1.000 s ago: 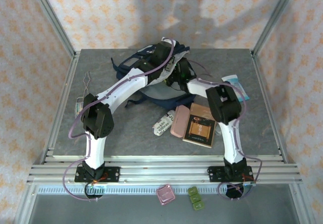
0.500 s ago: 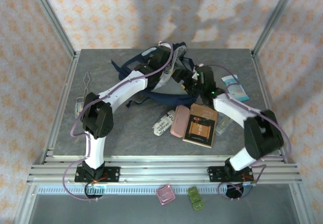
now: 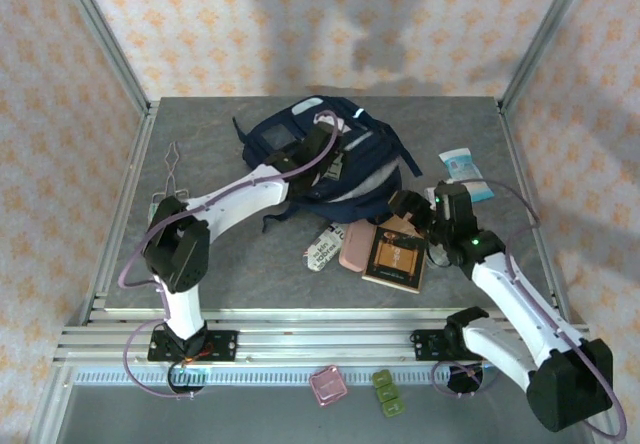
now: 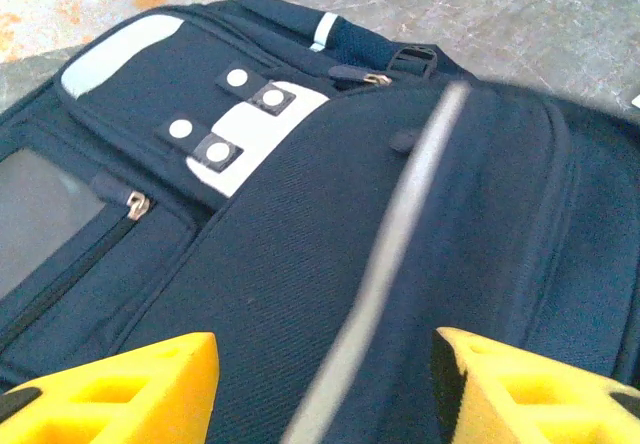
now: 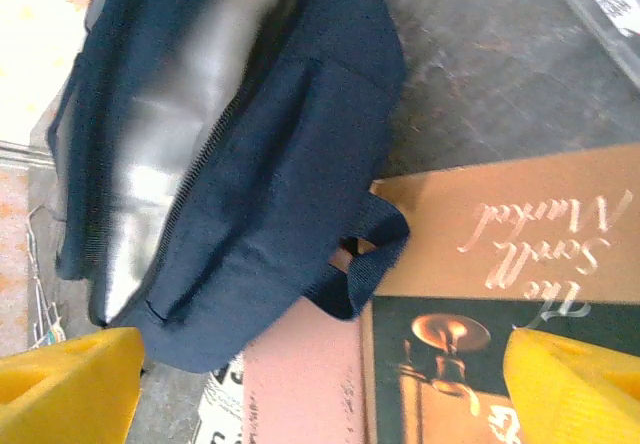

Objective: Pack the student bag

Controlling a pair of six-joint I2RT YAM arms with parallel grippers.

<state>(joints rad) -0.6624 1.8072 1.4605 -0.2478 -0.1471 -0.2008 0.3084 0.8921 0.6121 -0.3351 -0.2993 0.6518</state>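
Top external, bag: the student bag (image 3: 330, 159) lies front-up at the far middle of the grey surface (image 3: 200, 254), with the left arm stretched over it
Left wrist, bag: the navy front panel (image 4: 330, 264) shows white patches with press studs, a zip pocket at the left and a blurred light grey stripe up the middle
Left jaws: parted, yellow fingers (image 4: 120, 389) on either side above the bag fabric, nothing clamped
Right jaws: wide apart, yellow fingers (image 5: 70, 374) at the lower corners of the right wrist view, holding nothing
Right wrist, bag: the bag's near edge (image 5: 250, 144) is seen, with a dark strap loop lying on the book's corner
Book: brown book (image 3: 397, 254) (image 5: 500, 254) just on the near side of the bag
Pink case: the pink case (image 3: 355, 244) (image 5: 300, 384) sits touching the book's left edge
White printed packet: (image 3: 322, 247) left of the case
Blue-and-white packet: (image 3: 463, 169) right of the bag
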